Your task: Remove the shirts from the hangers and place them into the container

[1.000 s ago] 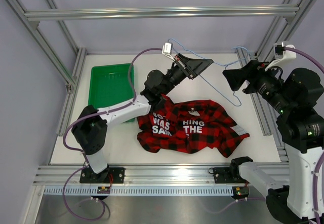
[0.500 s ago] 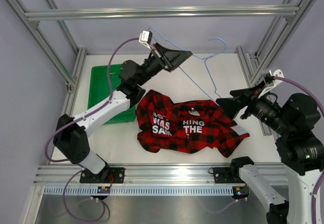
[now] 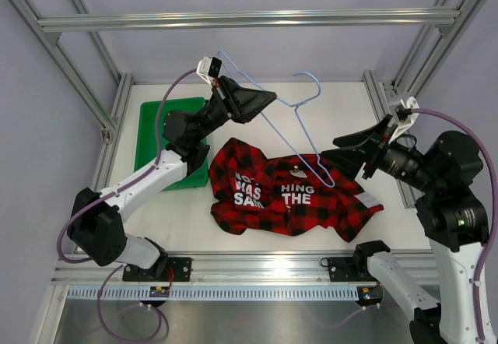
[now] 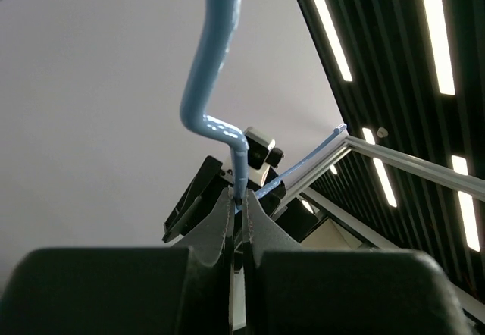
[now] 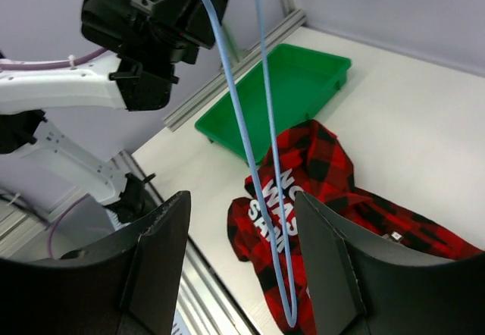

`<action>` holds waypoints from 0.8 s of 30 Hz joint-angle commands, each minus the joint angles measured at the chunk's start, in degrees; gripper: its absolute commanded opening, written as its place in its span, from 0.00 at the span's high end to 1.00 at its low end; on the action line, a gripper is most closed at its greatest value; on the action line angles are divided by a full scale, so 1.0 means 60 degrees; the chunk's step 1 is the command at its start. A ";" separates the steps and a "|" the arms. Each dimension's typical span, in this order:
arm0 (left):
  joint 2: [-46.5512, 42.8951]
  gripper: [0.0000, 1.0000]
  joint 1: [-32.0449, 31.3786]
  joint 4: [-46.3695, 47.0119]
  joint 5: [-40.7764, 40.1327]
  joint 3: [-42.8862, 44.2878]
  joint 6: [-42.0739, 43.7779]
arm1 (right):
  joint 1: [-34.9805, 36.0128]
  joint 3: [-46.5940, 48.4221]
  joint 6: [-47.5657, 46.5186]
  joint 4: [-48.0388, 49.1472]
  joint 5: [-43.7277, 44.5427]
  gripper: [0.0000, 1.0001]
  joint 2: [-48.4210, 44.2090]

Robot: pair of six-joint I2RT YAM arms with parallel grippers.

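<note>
The red-and-black plaid shirt [image 3: 296, 196] with white lettering lies crumpled on the table, off the hanger, to the right of the container and outside it; the right wrist view shows it too [image 5: 322, 172]. My left gripper [image 3: 268, 96] is raised above the table's back and shut on the thin light-blue wire hanger [image 3: 296, 106], the wire pinched between its fingertips [image 4: 239, 192]. The hanger slants down to the right over the shirt. My right gripper [image 3: 329, 148] is open, and the hanger's lower loop [image 5: 274, 198] hangs just beyond its fingertips without touching them. The green container [image 3: 148, 138] is empty.
Aluminium frame rails [image 3: 389, 118] run along the table's sides and overhead. The left arm's purple cable [image 3: 167, 103] arcs above the green container. The white tabletop [image 3: 187, 219] shows in front of the shirt.
My left arm has swung left with the hanger in its grip. My right gripper has come down and left, so the hanger's lower end now hangs just beyond its open fingers.
</note>
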 commanded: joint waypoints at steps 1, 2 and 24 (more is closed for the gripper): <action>-0.0482 1.00 0.0003 0.0741 0.0292 -0.0190 -0.0414 | 0.0004 0.0437 0.0470 0.1078 -0.1259 0.35 0.0550; -0.0468 1.00 0.0017 0.0757 0.0292 -0.0190 -0.0428 | 0.0019 0.0496 0.0544 0.1197 -0.1508 0.35 0.0683; -0.0146 1.00 0.0003 0.1357 0.0248 -0.0102 -0.0926 | 0.0004 -0.0660 0.2932 0.5123 -0.4689 0.46 0.2002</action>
